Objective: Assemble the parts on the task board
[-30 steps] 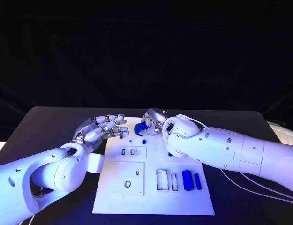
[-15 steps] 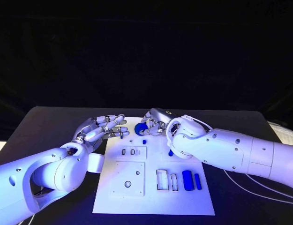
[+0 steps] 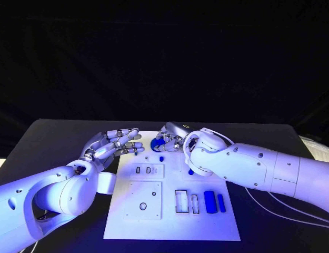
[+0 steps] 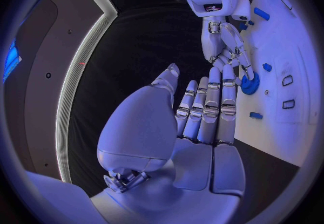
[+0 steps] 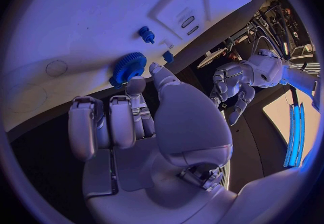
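Head view: the task board lies mid-table. The right hand is at the board's far edge, fingertips on a blue gear, probably to seat it there. The left hand hovers just left of the gear, fingers spread and holding nothing, likely standing by to steady the part. Two blue bars lie in the near right area of the board, apart from both hands.

Left wrist view: the left hand is extended flat with its fingers side by side, empty. Beyond it the right hand touches the gear with its fingertips.

Right wrist view: the right hand has its thumb and one finger against the gear (contact appears light; a full pinch cannot be confirmed). A small blue peg stands on the board nearby.
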`<state>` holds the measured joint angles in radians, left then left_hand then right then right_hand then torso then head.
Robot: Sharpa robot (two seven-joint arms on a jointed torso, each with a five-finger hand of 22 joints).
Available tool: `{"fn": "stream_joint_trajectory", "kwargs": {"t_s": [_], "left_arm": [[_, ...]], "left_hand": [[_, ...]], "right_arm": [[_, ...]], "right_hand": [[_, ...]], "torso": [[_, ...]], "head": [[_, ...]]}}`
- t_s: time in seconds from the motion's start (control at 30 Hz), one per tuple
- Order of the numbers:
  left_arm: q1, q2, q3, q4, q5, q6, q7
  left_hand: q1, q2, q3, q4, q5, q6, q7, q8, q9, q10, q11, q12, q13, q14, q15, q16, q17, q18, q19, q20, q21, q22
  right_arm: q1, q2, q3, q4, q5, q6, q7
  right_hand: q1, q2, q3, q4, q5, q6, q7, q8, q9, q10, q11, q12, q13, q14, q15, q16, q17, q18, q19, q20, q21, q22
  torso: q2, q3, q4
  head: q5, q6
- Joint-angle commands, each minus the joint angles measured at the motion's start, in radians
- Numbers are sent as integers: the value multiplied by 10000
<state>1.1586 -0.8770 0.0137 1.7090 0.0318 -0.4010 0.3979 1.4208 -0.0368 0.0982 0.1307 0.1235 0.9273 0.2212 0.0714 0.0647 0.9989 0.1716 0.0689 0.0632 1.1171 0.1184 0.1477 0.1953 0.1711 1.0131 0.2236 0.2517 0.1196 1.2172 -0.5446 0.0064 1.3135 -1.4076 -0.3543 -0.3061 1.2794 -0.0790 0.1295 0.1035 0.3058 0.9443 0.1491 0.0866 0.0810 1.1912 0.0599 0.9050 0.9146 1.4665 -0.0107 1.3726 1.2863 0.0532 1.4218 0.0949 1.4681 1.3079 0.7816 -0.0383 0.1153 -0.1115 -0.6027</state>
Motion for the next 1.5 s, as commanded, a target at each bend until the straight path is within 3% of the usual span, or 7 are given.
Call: {"fn": "stream_joint_trajectory", "kwargs": {"t_s": [0.03, 0.4, 0.73, 0.87, 1.03, 1.23, 1.5], "left_arm": [[12, 12, 7, 36, -6, 111, 34], [12, -3, 7, 39, -6, 108, -29], [12, -33, 7, -20, -6, 105, -13], [12, -48, 7, -28, -6, 136, 5], [12, -74, 7, -49, -93, 68, 60], [12, -105, 8, -181, -209, 18, 135], [11, -88, 8, -297, -243, 138, 215]], "left_hand": [[-1, 53, -4, -69, -31, -3, 11, -67, -3, -23, 33, -45, -2, -46, 32, -52, 17, 87, 43, 4, -8, -16], [4, 54, -3, -80, -31, -12, 15, -70, -4, -32, 36, -47, -3, -46, 33, -56, 22, 87, 42, 5, -10, -16], [4, 53, -3, -83, -31, -15, 17, -71, -4, -35, 37, -48, -3, -47, 34, -57, 24, 87, 42, 6, -10, -17], [7, 51, -4, -103, -33, -35, 24, -76, -6, -56, 44, -52, -4, -50, 38, -68, 34, 86, 39, 8, -14, -18], [17, 54, 1, -119, -32, -33, 18, -71, -4, -54, 41, -48, -2, -50, 38, -72, 40, 85, 38, 9, -15, -19], [33, 86, 23, -191, -28, 51, -17, -29, 13, 35, 9, -4, 12, 13, 10, -72, 95, 99, 90, -5, 13, -7], [32, 93, 27, -203, -27, 68, -24, -23, 15, 55, 1, 3, 14, 23, 5, -74, 106, 101, 100, -8, 18, -4]], "right_arm": [[-32, 59, -35, -115, -179, 633, -256], [-32, -56, -47, -116, -342, -399, 104], [-32, -1021, -26, 674, 717, -1599, 2641], [28, -1851, 15, 1159, 1526, -1379, 3275], [159, -2953, 38, 1400, 2366, -517, 4369], [197, -3716, 42, 1125, 2578, 77, 4982], [64, -4184, 32, 500, 2586, 471, 5240]], "right_hand": [[49, 39, -16, 8, 85, 18, 15, -40, -17, 27, 8, 12, -23, 492, -37, 55, 4, -42, 76, 9, 42, 506], [206, 24, -5, -60, 164, -77, 42, -128, -51, 10, 26, 29, -11, 493, -24, 64, 24, -47, 89, 15, 52, 529], [317, 57, 20, -110, 160, 10, 32, -104, -42, 285, 17, 485, 412, 511, -27, 119, 106, -73, 166, 18, 109, 647], [445, 56, 53, -193, 192, 70, 22, -93, -37, 314, 5, 553, 474, 514, -36, 130, 124, -77, 181, 13, 121, 671], [659, 49, 108, -349, 45, 90, 29, -118, -49, 382, 3, 678, 597, 590, -40, 384, 489, -140, 362, 5, 253, 946], [787, -14, 96, -476, -168, 121, 31, -132, -56, 412, 8, 731, 655, 611, -33, 469, 606, -165, 433, 10, 311, 1061], [863, -69, 76, -555, -237, 141, 26, -137, -58, 419, 4, 745, 675, 604, -32, 466, 605, -166, 434, 13, 317, 1070]], "torso": [[5, 4, 8], [3, 21, -4], [-6, 26, -20], [-6, 27, -16], [-2, 34, -51], [-2, 77, -74], [6, 85, -70]], "head": [[-2, -17], [46, -35], [74, -6], [61, 21], [3, 48], [-55, 85], [-267, 101]]}}
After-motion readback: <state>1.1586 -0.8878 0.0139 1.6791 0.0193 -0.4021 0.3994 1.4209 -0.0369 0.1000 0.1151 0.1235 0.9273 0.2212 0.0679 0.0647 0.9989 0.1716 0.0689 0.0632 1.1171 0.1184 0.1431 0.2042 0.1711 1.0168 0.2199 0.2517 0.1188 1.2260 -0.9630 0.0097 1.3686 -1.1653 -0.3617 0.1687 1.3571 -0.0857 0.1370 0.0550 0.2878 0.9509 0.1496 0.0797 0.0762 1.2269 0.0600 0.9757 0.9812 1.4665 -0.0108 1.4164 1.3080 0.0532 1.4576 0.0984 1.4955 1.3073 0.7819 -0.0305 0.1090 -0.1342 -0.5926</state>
